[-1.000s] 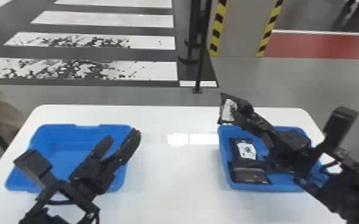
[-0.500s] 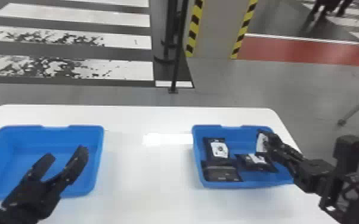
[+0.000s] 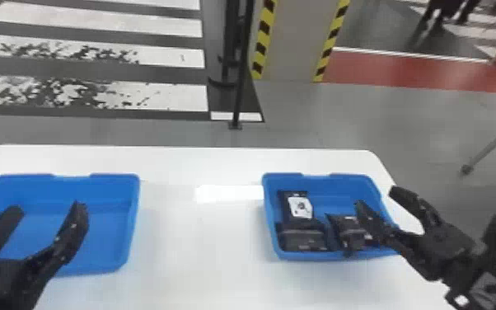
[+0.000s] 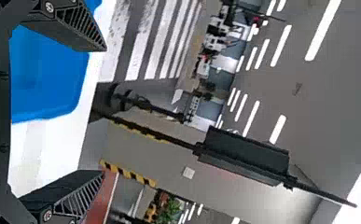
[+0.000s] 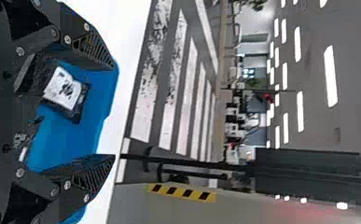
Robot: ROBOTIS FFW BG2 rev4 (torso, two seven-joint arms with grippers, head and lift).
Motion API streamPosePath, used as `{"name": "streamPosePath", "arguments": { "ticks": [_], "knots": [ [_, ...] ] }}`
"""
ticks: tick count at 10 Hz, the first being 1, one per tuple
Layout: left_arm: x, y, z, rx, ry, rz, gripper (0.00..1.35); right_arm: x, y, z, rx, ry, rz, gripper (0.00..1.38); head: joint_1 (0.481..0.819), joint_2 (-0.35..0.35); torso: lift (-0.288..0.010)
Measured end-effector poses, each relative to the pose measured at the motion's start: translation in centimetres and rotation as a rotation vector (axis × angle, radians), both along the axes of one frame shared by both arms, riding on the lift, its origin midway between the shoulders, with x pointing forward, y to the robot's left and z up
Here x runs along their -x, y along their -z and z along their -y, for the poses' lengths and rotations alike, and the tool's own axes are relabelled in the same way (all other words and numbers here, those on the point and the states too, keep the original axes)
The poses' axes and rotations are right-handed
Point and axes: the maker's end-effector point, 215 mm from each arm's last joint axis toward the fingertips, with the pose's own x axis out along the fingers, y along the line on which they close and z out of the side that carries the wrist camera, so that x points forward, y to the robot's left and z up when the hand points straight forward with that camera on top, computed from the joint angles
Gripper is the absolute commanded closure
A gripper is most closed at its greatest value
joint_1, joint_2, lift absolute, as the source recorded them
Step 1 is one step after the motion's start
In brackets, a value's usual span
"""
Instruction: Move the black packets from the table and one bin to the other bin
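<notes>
In the head view my left gripper (image 3: 49,231) is open above the left blue bin (image 3: 132,222), whose visible floor is bare. My right gripper (image 3: 383,206) stands open at the right side of the right blue bin (image 3: 321,256). That bin holds a black packet with a white label (image 3: 300,207), a dark packet in front of it (image 3: 302,240) and another black packet (image 3: 351,231) near the gripper. The left wrist view has my left gripper (image 4: 104,112) with its fingers wide apart. In the right wrist view, the labelled packet (image 5: 65,91) lies beyond my spread right gripper (image 5: 114,112).
Both bins stand on a white table (image 3: 202,247), with a wide gap between them. Behind the table a thin black pole (image 3: 241,82) rises from the floor near a pillar (image 3: 292,41) with striped edges.
My right gripper has let go of the white-labelled packet it held and opened over the right bin's side. The head view has shifted to the right, and the left gripper stays open.
</notes>
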Motion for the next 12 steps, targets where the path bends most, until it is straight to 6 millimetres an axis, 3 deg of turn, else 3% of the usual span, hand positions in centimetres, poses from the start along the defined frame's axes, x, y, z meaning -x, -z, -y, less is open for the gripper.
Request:
{"name": "streamPosePath", "arguments": {
  "ticks": [2,5,7,12],
  "knots": [
    [3.4,-1.9,-3.3,-0.252,-0.067,0.095,0.1,3.1,-2.9,-2.4,-0.004,-0.022,0.087,0.14,0.695,-0.054,-0.11],
    [7.5,-5.8,-4.3,-0.393,-0.106,0.241,0.1,6.2,-5.2,-2.5,0.0,0.072,0.154,0.14,0.695,-0.03,-0.11],
    [8.4,-7.0,-4.1,-0.405,-0.111,0.268,0.1,7.0,-6.0,-2.2,0.007,0.108,0.179,0.14,0.695,-0.039,-0.11],
    [7.8,-6.1,-3.7,-0.357,-0.102,0.2,0.1,7.5,-4.8,-1.8,-0.023,0.138,0.134,0.14,0.695,-0.052,-0.11]
  ]
}}
